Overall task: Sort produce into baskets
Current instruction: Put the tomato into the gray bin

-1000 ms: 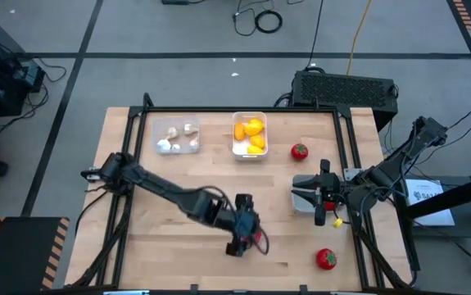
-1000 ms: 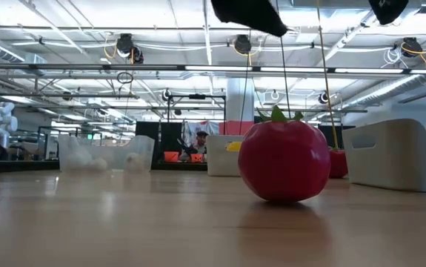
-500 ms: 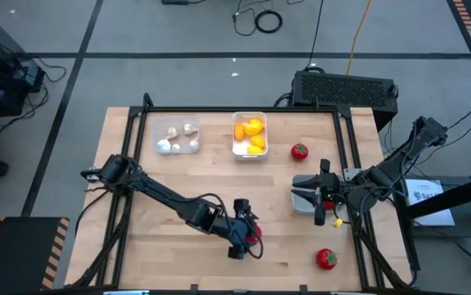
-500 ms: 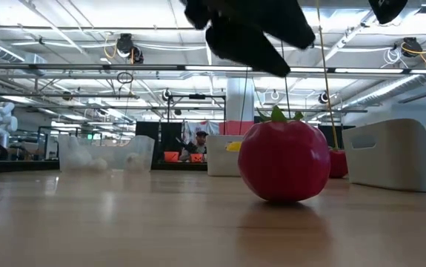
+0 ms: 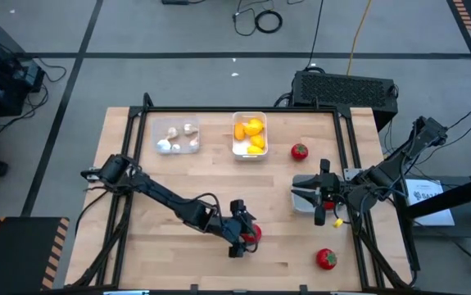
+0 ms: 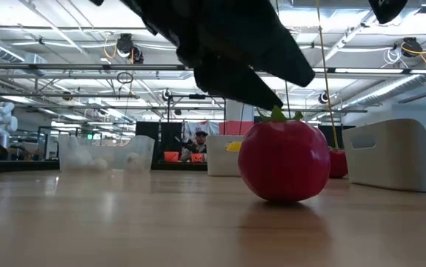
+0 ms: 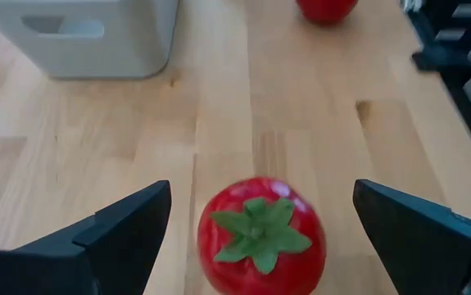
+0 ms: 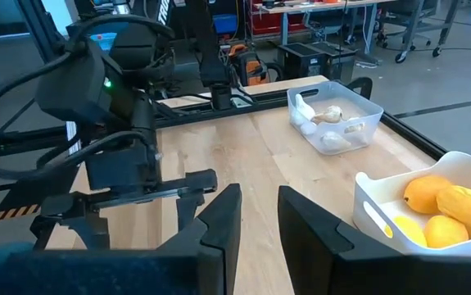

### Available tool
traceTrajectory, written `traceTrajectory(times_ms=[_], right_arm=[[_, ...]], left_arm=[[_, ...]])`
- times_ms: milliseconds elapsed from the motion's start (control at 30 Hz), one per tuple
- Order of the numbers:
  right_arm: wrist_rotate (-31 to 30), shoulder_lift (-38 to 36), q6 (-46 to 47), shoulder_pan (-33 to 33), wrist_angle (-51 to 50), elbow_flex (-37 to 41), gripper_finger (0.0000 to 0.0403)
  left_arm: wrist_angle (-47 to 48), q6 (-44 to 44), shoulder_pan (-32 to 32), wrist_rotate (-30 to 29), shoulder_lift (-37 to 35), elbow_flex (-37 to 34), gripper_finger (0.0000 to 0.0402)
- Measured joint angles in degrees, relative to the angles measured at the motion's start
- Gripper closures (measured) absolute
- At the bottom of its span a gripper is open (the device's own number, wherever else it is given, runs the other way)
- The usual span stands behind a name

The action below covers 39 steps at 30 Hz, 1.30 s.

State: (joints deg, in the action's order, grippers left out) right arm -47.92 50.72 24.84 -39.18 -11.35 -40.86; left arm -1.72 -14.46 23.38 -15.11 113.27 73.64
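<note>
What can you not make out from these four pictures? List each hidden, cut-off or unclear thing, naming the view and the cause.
- High view: most of the tomato near the front edge, covered by the left hand.
- High view: the inside of the grey basket, covered by the right hand.
- Low view: the contents of the clear basket, too far and hazy; whitish lumps only.
- Left wrist view: a second tomato, cut off by the picture's edge.

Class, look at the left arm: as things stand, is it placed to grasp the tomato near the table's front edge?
Probably yes. The left gripper is open, with the tomato sitting on the table below its fingers and nothing blocking the way.
</note>
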Motion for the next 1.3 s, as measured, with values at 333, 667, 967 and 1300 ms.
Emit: traceTrajectory(times_ms=[333, 667, 967, 1300], right_arm=[[0.0, 0.0, 0.0, 0.0, 0.0, 0.0, 0.0328], [0.0, 0.1, 0.0, 0.1, 0.0, 0.0, 0.0328], [0.0, 0.1, 0.0, 0.1, -0.1, 0.0, 0.0328], [0.0, 0.1, 0.0, 0.1, -0.1, 0.0, 0.0328]], left_arm=[[-8.9, -1.5, 0.0, -0.1, 0.4, -3.8, 0.0015], [-13.9, -1.6, 0.0, -0.2, 6.1, -3.8, 0.0015], [-14.9, -1.6, -0.1, -1.3, 9.2, -3.8, 0.0015], [-16.0, -1.3, 0.0, -1.4, 9.2, -3.8, 0.0029]])
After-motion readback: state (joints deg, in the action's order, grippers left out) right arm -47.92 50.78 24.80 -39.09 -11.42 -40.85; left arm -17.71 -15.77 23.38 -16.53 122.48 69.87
